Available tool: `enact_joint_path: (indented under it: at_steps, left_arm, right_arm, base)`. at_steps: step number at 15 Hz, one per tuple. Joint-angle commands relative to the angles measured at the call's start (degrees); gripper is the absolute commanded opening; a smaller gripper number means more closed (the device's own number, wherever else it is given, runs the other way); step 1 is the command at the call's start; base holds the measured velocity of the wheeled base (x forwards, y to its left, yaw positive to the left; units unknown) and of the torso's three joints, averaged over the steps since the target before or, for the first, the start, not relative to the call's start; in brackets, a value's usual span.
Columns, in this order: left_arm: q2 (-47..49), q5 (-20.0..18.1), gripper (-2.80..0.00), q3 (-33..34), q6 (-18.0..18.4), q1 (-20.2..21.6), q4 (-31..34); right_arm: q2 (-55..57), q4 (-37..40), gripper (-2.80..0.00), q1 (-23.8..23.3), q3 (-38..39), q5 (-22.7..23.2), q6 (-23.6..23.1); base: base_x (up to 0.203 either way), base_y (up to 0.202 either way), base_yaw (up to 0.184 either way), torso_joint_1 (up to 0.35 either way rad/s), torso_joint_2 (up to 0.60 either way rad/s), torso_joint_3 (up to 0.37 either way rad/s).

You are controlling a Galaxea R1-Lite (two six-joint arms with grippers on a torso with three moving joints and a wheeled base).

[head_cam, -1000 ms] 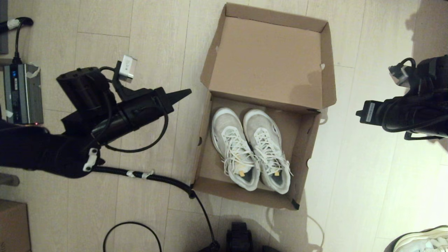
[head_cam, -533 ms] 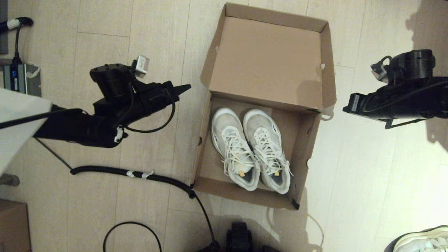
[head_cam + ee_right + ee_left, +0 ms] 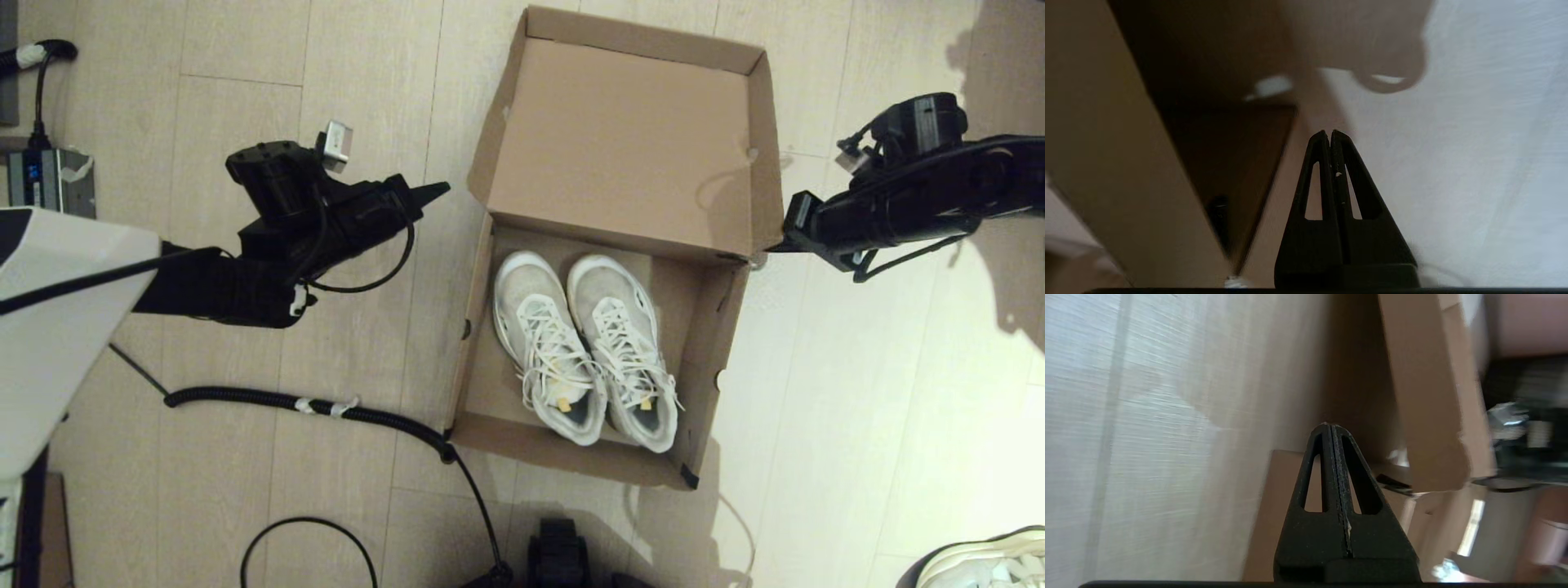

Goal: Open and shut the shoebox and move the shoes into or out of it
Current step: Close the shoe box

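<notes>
Head view: the open brown cardboard shoebox is seen at frame centre, white mesh sneakers inside, flanked by the clenched, empty left gripper and right gripper.

Matt cardboard shoebox, mesh cloth shoes, smooth pale wood-look floor.

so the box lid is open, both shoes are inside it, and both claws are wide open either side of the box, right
Not quite. The shoebox lid is open and both shoes sit inside, with a claw on each side, but both claws are shut, not open. The left wrist view shows the left claw with fingers pressed together, and the right wrist view shows the same for the right claw.
</notes>
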Motion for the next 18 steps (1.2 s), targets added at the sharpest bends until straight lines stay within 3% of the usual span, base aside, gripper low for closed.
enact_joint_path:
  at_steps: [1,2,4,8,9,11,14,15,18]
  left_arm:
    - [0.5,-0.5,-2.80,-1.0,-2.8,0.0,-0.5]
    - [0.9,-0.5,-2.80,-2.2,-6.3,-0.1,-0.9]
    - [2.3,-0.8,-2.80,-5.1,-11.4,-0.1,-2.4]
    - [3.3,-4.2,-2.80,-8.1,-15.6,-0.8,-4.0]
    - [3.6,-4.7,-2.80,-8.2,-16.0,-0.9,-4.0]
    - [4.3,-5.4,-2.80,-8.2,-16.2,-0.8,-4.2]
    - [3.7,-5.4,-2.80,-7.8,-16.4,-0.7,-5.6]
    - [3.4,-5.4,-2.80,-7.8,-16.4,-0.7,-5.6]
    - [2.3,-5.4,-2.80,-7.7,-16.4,-0.9,-5.6]
  right_arm:
    - [1.2,0.0,-2.80,-0.7,-0.2,5.6,1.3]
    - [0.6,-1.8,-2.80,-1.7,0.9,9.8,1.9]
    - [0.1,-11.1,-2.80,-3.1,5.4,11.2,2.3]
    - [-1.3,-33.3,-2.80,-5.2,17.6,15.7,5.0]
    - [-1.4,-40.1,-2.80,-5.7,20.0,17.4,8.1]
    - [-1.2,-55.2,-2.80,-6.9,24.7,23.4,18.8]
    - [1.2,-75.0,-2.80,-7.6,27.7,27.3,34.2]
    - [2.7,-78.4,-2.80,-7.6,27.9,28.1,37.4]
    - [3.8,-79.5,-2.80,-7.6,28.0,28.3,37.6]
  base:
    - [0.000,0.000,0.000,0.000,0.00,0.000]
    - [0.000,0.000,0.000,0.000,0.00,0.000]
    - [0.000,0.000,0.000,0.000,0.00,0.000]
    - [0.000,0.000,0.000,0.000,0.00,0.000]
    - [0.000,0.000,0.000,0.000,0.00,0.000]
    - [0.000,0.000,0.000,0.000,0.00,0.000]
    - [0.000,0.000,0.000,0.000,0.00,0.000]
    - [0.000,0.000,0.000,0.000,0.00,0.000]
    - [0.000,0.000,0.000,0.000,0.00,0.000]
